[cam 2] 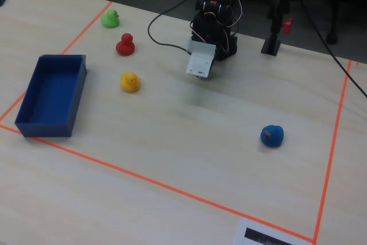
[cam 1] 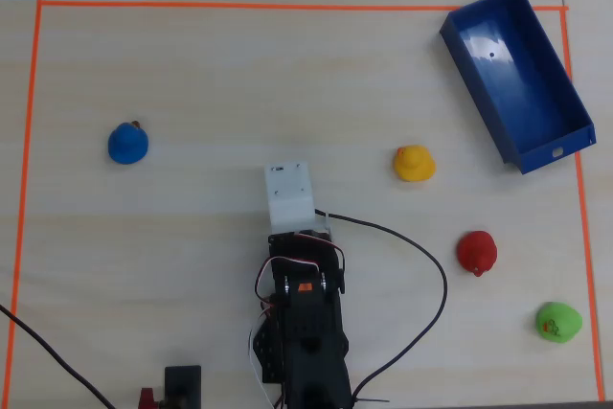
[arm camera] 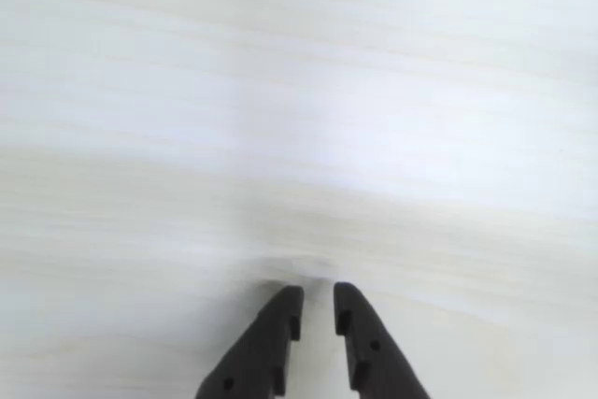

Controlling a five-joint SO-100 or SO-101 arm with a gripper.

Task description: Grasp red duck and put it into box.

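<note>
The red duck (cam 1: pixel 476 251) (cam 2: pixel 125 45) stands on the pale wooden table, to the right of the arm in the overhead view. The box (cam 1: pixel 517 74) (cam 2: pixel 51 93), a deep-blue tray, lies empty at the top right of the overhead view. My gripper (arm camera: pixel 318 292) hangs over bare table, shut to a narrow slit with nothing between its black fingers. In the overhead view the white wrist housing (cam 1: pixel 289 193) hides the fingers. No duck shows in the wrist view.
A yellow duck (cam 1: pixel 414 163) sits left of the red duck and the box. A green duck (cam 1: pixel 557 322) is at the lower right, a blue duck (cam 1: pixel 126 143) far left. Orange tape (cam 1: pixel 287 6) frames the area. A black cable (cam 1: pixel 421 256) loops right of the arm.
</note>
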